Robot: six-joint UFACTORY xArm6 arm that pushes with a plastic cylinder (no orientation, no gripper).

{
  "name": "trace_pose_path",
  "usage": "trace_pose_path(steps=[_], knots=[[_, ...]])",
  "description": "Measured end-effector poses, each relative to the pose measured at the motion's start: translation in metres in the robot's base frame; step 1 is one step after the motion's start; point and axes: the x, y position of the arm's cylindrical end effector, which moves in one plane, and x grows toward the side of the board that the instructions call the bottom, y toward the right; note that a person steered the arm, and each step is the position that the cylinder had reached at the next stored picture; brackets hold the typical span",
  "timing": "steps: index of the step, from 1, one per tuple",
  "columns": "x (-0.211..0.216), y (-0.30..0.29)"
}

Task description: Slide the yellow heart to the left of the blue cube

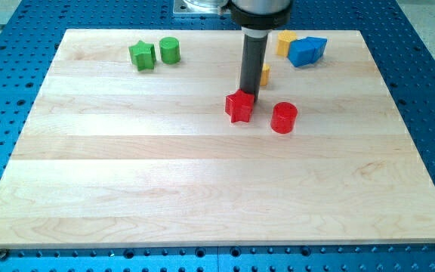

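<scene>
- On the view's left, near the top edge of the wooden table, you see a green star-shaped block with a green cylinder just beside it on its right.
- At the centre, the dark rod comes down from the view's top; my tip sits at the upper right edge of a red star-shaped block — touching it or very nearly, you cannot tell which.
- Just behind the rod, on its right side, a small yellow block peeks out; most of it is hidden, so its shape cannot be made out.
- Right of the red star, close but apart, stands a red cylinder.
- Near the top edge, right of the rod, a second yellow block touches the left side of the blue block, partly hidden behind it; its outline is too unclear to tell whether it is the heart.
- The arm carries no pincer — only the rod, so there is no open or closed state to report.
</scene>
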Motion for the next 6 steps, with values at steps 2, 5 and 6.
trace_pose_path(steps=[2, 5, 6], knots=[[-0.067, 0.044], [-0.07, 0.02], [-0.089, 0.026]])
